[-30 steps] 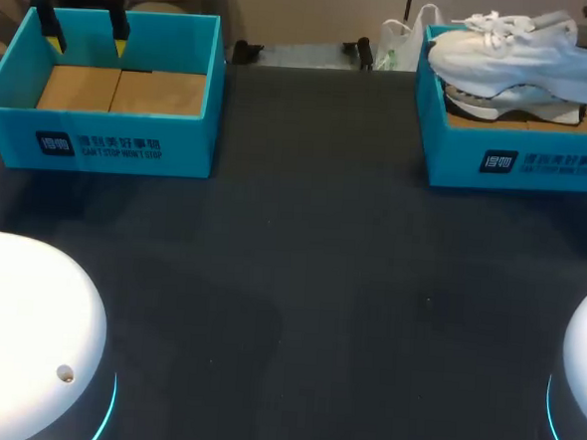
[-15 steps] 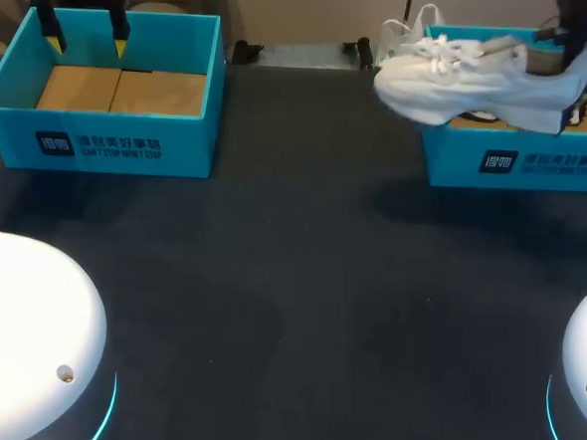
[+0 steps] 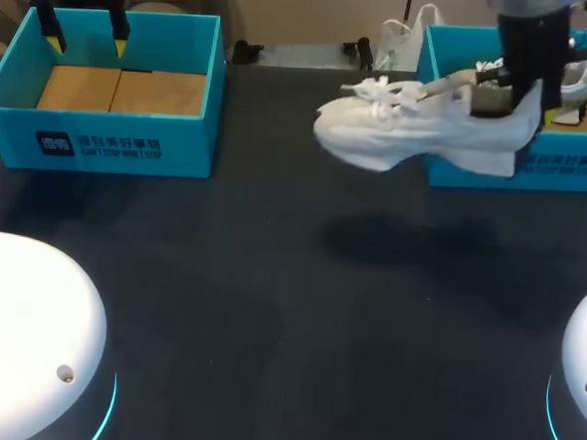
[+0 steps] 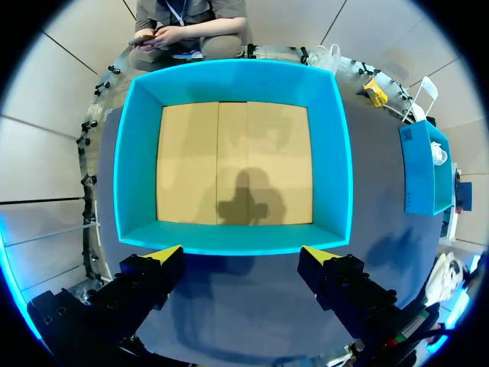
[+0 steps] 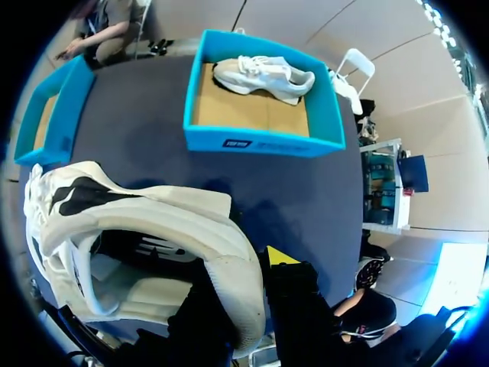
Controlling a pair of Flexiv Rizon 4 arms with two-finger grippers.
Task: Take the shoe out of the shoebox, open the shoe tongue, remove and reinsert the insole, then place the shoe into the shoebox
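A white shoe (image 3: 408, 132) hangs in the air over the table, toe pointing left, just left of the right blue shoebox (image 3: 566, 162). My right gripper (image 3: 528, 103) is shut on its heel collar. In the right wrist view the shoe (image 5: 153, 222) fills the foreground, its heel pinched in the right gripper (image 5: 246, 287). A second white shoe (image 5: 263, 76) lies inside the right shoebox (image 5: 260, 141); it also shows as the second shoe (image 3: 579, 78) behind the arm. My left gripper (image 3: 85, 40) hangs open over the left shoebox (image 3: 129, 145).
The left shoebox (image 4: 237, 237) holds only its brown cardboard floor; the left gripper (image 4: 241, 256) hovers above its near wall. Dark table (image 3: 289, 300) stretches between the boxes, and the two white robot bases (image 3: 27, 333) sit at the front corners.
My right arm lifted the shoe out of the right shoebox and carried it left and toward the front, over the table. The left arm stayed still.
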